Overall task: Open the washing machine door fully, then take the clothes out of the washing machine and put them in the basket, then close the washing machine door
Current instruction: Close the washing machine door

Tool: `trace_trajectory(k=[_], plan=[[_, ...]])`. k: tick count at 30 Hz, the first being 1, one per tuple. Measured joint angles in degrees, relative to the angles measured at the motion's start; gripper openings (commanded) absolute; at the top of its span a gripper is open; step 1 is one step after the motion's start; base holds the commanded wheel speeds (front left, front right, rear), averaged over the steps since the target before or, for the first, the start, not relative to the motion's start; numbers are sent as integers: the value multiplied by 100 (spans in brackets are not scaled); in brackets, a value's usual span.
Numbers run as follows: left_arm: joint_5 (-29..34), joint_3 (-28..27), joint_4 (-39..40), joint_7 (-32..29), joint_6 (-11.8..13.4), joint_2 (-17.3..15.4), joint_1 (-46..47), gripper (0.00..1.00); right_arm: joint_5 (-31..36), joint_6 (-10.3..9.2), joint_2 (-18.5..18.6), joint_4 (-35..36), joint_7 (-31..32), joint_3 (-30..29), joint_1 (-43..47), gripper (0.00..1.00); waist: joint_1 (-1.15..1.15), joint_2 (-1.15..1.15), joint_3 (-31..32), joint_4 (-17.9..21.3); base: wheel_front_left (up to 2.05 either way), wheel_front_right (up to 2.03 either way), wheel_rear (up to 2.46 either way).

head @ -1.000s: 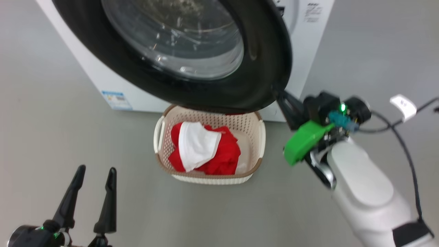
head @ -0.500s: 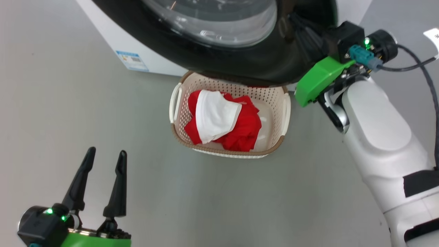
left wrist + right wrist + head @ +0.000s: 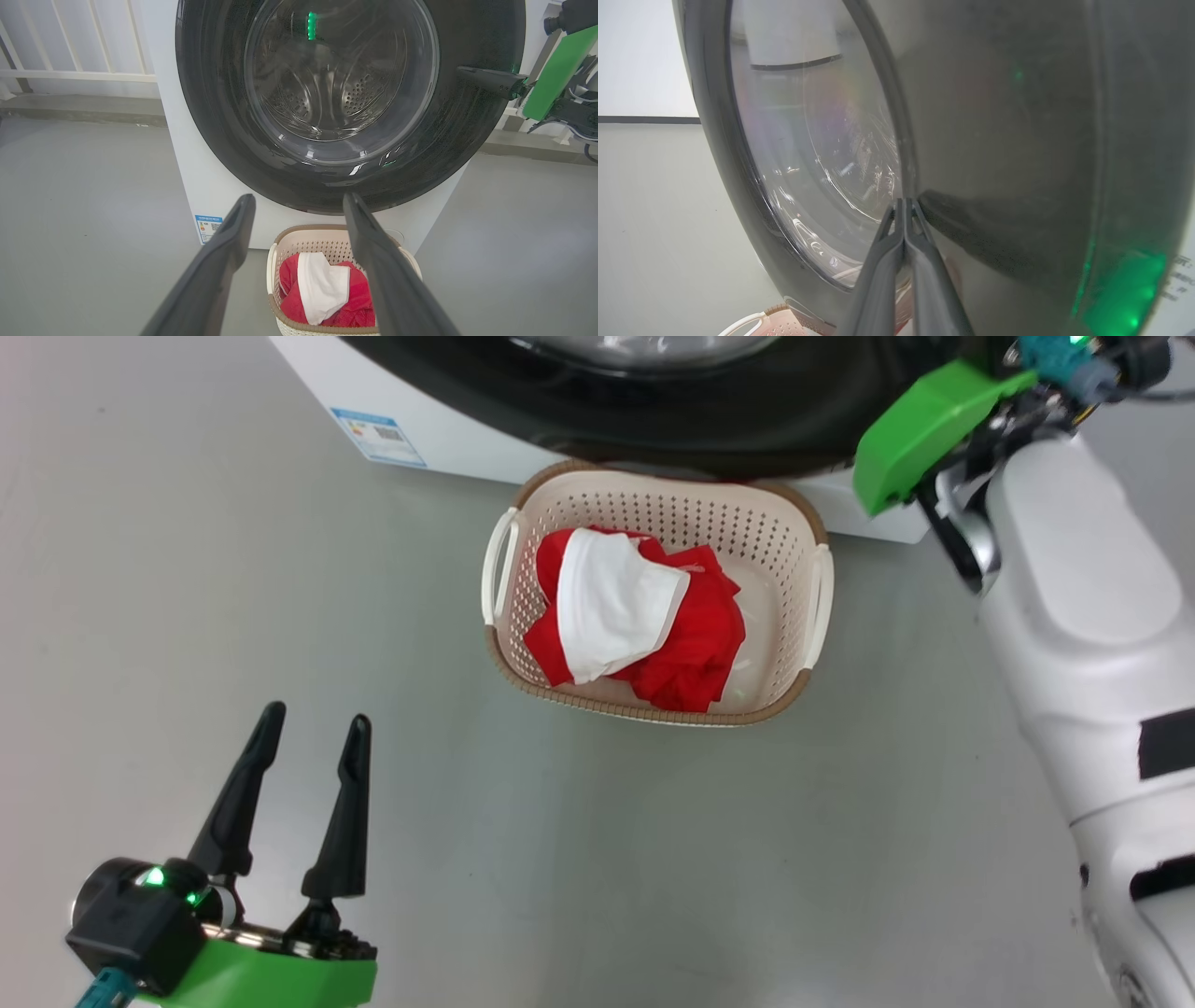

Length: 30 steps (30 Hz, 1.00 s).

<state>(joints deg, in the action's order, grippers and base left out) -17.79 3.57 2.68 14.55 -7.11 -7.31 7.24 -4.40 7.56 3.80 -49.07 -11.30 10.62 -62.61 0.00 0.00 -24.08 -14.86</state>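
The washing machine (image 3: pixel 187 177) stands behind the basket (image 3: pixel 653 714). The washing machine door (image 3: pixel 210 116) lies close against its front; I cannot tell whether it is latched. Through the glass I see bare steel drum. My right gripper (image 3: pixel 903 201) is shut, its tips pressed on the door's black rim (image 3: pixel 994 140); the left wrist view shows them at the door's right side (image 3: pixel 486 79). The clothes, red (image 3: pixel 695 635) and white (image 3: pixel 611 607), lie in the basket. Low on the left, my left gripper (image 3: pixel 316 717) hangs open and holds nothing.
Grey floor (image 3: pixel 653 849) spreads around the basket. A blue label (image 3: pixel 378 436) sits low on the machine's front. A white railing (image 3: pixel 70 74) runs behind the machine on the left. My right forearm (image 3: pixel 1083 616) reaches past the basket's right side.
The head view has shifted. My shut right gripper has pushed the door toward the machine, so the door overhangs the basket far less. The left gripper stays open.
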Motion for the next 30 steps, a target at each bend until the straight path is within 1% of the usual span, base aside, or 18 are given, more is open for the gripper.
trace_trajectory(k=[9, 11, 16, 22, 25, 26, 27, 28, 29, 30], plan=[[-45, 93, -21, 0, -5, -4, 145, 100, 548, 4, 27, -382, -120, -509, -640, 0, 0, 0, -214, -87, 0, 0, 0], [-54, 145, -42, 0, -5, -7, 159, 100, 733, 49, -9, -491, -226, -667, -710, 0, 0, 0, -257, -119, 0, 0, 0], [-54, 144, -82, 0, -5, -13, 246, 100, 973, 52, -57, -641, -298, -810, -726, 0, 0, 0, -252, -111, 0, 0, 0], [-102, 196, -215, 0, -5, -64, 246, 100, 965, 49, -53, -695, -333, -775, -661, 0, 0, 0, -154, -44, 0, 0, 0], [-107, 200, -287, 0, -5, -73, 245, 100, 575, 37, 21, -408, -334, -584, -425, 0, 0, 0, -58, 0, 0, 0, 0], [-123, 199, -310, 0, -5, -74, 245, 100, 438, 23, 35, -298, -334, -553, -306, 11, 0, 0, -24, 18, 0, 0, 0], [-137, 199, -335, 0, -5, -74, 244, 100, 348, 13, 45, -198, -334, -524, -166, 14, 0, 0, 13, 38, 0, 0, 0], [-138, 199, -361, 0, -5, -75, 244, 100, 249, 13, 45, -96, -334, -516, -1, 21, 0, 0, 53, 59, 0, 0, 0], [-138, 194, -385, 0, -5, -76, 242, 100, 163, 13, 41, 0, -334, -512, 170, 32, 0, 0, 93, 82, 0, 0, 0], [-138, 185, -413, 0, -5, -77, 240, 100, 85, 13, 38, 97, -334, -506, 344, 40, 0, 0, 135, 109, 0, 0, 0]])
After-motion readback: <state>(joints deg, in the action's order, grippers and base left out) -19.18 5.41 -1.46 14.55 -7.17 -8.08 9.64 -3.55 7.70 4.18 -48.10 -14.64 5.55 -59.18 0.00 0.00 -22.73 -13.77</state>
